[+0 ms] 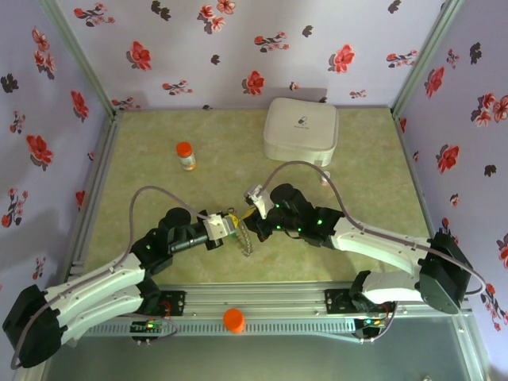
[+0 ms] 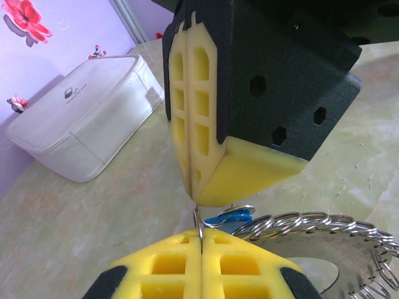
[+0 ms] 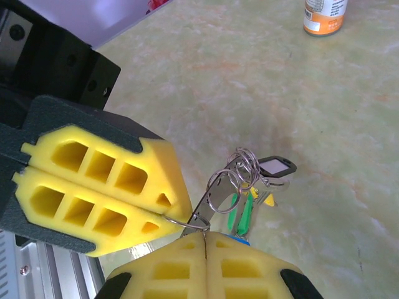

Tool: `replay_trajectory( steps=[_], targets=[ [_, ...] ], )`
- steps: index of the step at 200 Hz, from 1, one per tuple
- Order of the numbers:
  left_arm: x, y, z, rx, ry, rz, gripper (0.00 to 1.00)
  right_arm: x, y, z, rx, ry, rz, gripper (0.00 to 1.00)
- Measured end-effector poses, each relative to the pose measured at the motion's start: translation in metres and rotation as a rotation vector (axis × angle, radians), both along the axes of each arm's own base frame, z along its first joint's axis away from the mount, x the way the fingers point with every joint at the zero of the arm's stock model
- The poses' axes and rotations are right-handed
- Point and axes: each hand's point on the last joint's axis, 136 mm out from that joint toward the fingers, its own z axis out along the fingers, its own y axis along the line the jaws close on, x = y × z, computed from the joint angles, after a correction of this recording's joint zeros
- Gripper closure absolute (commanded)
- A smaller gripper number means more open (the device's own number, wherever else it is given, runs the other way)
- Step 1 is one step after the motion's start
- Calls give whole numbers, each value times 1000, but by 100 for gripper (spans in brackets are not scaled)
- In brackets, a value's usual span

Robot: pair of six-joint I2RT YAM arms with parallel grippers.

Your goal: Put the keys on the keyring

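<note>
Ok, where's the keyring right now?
The keyring hangs mid-table in the top view, pinched between the left end effector and right end effector where their tips meet, nearer than the farther orange-capped bottle.

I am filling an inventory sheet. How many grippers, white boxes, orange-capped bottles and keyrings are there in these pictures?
Grippers: 2 (left gripper, right gripper)
White box: 1
Orange-capped bottles: 2
Keyring: 1
Total: 6
</note>
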Motion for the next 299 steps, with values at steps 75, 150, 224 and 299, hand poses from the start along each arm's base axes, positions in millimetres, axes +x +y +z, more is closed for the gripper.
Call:
replay_trajectory(
  steps=[75, 150, 224, 299],
  targets=[
    [1, -1, 3, -16, -24, 11, 100, 2, -1, 0, 9, 38, -35, 100],
    [1, -1, 6, -46, -43, 20, 100, 6, -5, 2, 42, 114, -64, 100],
    [1, -4, 5, -131, -2, 32, 100, 6, -6, -1, 39, 141, -53, 66],
    [-3, -10, 20, -295, 95, 27, 100, 9, -49, 47, 82, -151, -37, 58]
  ],
)
